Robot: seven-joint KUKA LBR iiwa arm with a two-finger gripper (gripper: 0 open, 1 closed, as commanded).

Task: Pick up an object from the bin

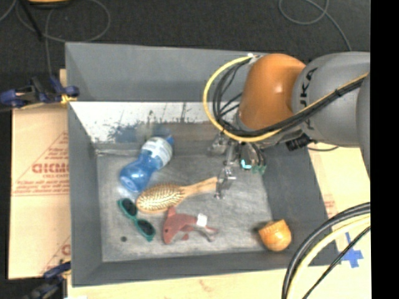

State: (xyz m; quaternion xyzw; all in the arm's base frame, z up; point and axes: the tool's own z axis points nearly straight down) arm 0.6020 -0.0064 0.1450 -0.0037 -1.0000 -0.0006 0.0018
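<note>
The gripper (223, 184) hangs at the handle end of one wooden hairbrush (163, 197) mid-bin; whether it is apart or clamped, I cannot tell. One blue bottle (144, 164), one pair of green sunglasses (137, 220) and one red toy fish (177, 225) crowd the brush. One orange lump (275, 235) lies well apart.

Blue bottle (145, 164), tan brush (163, 197), green sunglasses (137, 219).

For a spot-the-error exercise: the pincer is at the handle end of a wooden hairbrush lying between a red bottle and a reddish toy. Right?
No: the camera view shows a blue bottle, not red. Pincer, wooden hairbrush and reddish toy are as stated.
</note>
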